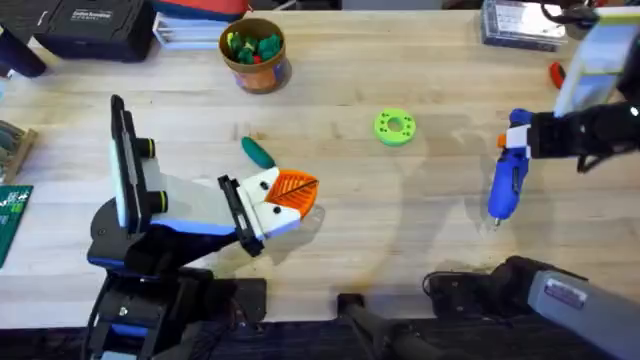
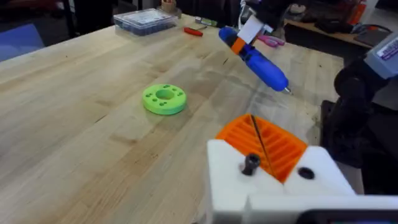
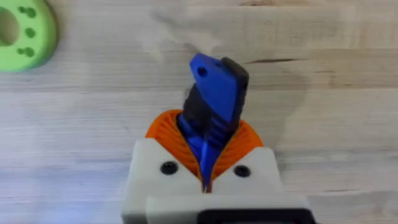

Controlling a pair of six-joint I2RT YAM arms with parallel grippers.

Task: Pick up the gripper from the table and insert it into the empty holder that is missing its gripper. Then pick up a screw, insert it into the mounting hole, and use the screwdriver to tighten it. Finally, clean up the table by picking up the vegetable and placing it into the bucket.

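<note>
Bucket (image 1: 255, 57): I see green toy pieces inside.
Right gripper (image 3: 205, 163): pinching screwdriver (image 1: 507, 178).
Left gripper (image 2: 260, 144): my fingers pressed together.

Light wood worktop (image 1: 400, 240) here. Sitting on it: the tan bucket (image 1: 256, 55) near the back, a bright green disc (image 1: 394, 127) around the middle, and the dark green vegetable (image 1: 257, 152) lying flat, left of the disc.
</note>
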